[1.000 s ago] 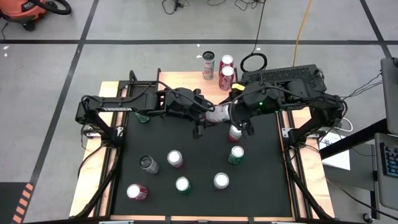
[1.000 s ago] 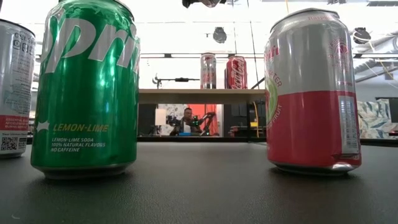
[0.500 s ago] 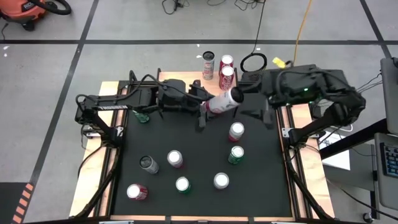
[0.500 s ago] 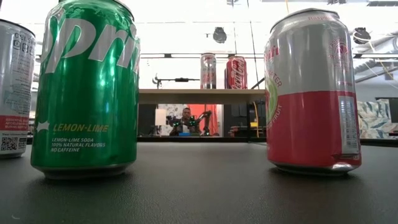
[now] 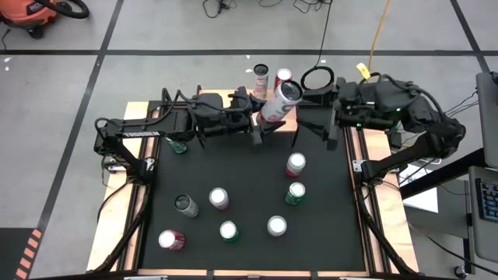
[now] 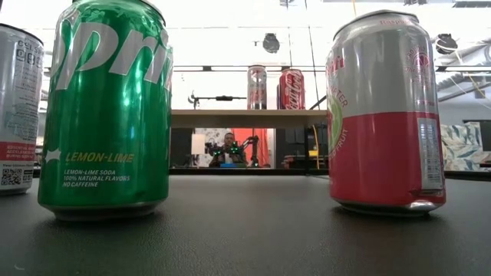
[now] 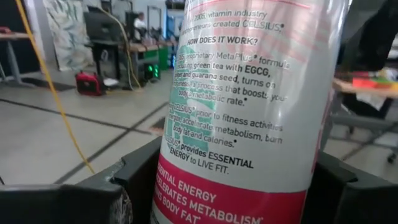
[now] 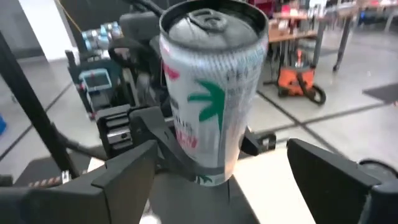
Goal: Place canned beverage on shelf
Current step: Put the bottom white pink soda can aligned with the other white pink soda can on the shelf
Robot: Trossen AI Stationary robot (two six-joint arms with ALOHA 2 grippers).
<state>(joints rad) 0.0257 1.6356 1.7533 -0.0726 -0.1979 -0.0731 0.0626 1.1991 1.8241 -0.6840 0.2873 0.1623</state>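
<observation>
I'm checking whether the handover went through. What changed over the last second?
The right end effector let go of the Celsius can and drew back, jaws open. The left end effector, gripping it, carried it toward the shelf and turned it more upright. The three shelf cans and the table's cans stayed put.

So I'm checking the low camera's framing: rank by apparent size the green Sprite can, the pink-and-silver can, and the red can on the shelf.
1. Green Sprite can, largest.
2. Pink-and-silver can, slightly smaller.
3. Red can on the shelf, by far the smallest.
The two near cans stand close to the camera, so this says nothing of true size.
</observation>
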